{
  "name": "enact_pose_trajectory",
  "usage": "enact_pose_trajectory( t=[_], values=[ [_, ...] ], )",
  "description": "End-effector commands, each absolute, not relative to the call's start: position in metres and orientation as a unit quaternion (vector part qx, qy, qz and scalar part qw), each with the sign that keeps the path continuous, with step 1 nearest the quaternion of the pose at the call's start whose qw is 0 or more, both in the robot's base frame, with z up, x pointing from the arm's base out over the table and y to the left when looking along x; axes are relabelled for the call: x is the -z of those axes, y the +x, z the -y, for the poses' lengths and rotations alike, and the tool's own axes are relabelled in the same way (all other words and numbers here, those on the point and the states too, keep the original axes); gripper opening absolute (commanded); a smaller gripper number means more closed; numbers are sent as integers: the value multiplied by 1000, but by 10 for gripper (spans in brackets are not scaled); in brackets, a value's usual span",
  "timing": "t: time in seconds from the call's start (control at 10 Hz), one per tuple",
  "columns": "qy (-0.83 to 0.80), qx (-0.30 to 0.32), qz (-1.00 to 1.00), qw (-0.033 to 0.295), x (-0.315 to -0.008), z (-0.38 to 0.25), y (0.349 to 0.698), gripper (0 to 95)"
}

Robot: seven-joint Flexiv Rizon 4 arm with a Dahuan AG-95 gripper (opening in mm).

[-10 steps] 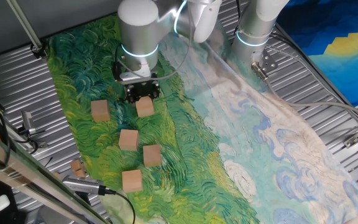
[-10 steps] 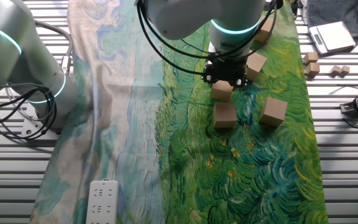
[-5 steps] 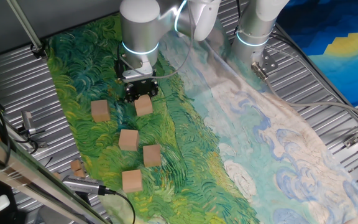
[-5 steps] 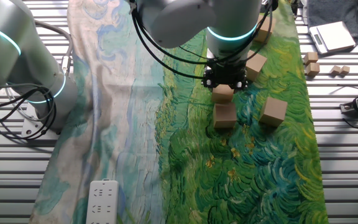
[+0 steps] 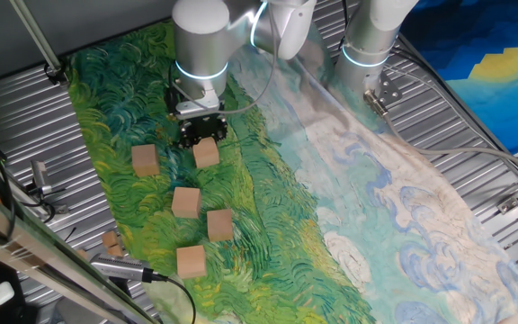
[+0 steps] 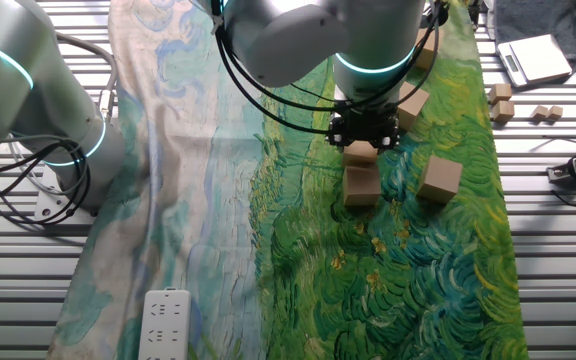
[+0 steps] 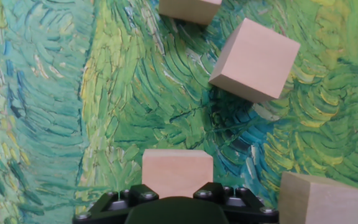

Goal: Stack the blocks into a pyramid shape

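Several light wooden blocks lie on the green painted cloth point(image 5: 115, 108). My gripper point(image 5: 203, 144) point(image 6: 360, 145) point(image 7: 177, 193) is shut on one block point(image 5: 208, 154) point(image 6: 360, 153) point(image 7: 177, 171), with a finger on each side. In the other fixed view the held block hangs right behind another block point(image 6: 362, 184), and I cannot tell if they touch. Loose blocks point(image 5: 146, 160) point(image 5: 186, 202) point(image 5: 219, 224) point(image 5: 191, 261) sit to the left and front. In the hand view, blocks point(image 7: 253, 59) point(image 7: 321, 198) lie ahead and at the lower right.
A tiny tan scrap point(image 5: 111, 241) lies at the cloth's left edge. More small wood pieces point(image 6: 500, 100) and a scale point(image 6: 533, 55) sit on the slatted metal table point(image 6: 558, 250). A power strip point(image 6: 165, 325) lies on the pale cloth. A second arm's base point(image 5: 367, 45) stands behind.
My gripper, with the block in it, has shifted a little toward the block that lies beside it. The loose blocks have not moved.
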State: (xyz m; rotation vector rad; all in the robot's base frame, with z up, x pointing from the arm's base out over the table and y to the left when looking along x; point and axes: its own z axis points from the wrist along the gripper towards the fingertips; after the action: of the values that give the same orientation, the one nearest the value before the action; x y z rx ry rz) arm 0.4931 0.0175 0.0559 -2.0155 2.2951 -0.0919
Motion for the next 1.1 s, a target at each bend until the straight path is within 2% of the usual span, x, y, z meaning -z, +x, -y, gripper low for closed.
enact_pose_trajectory(
  t=[0.1,1.1],
  values=[
    [-659,30,-750,43,-54,-17,494,0],
    [-664,31,-746,46,-44,-16,494,0]
  ],
)
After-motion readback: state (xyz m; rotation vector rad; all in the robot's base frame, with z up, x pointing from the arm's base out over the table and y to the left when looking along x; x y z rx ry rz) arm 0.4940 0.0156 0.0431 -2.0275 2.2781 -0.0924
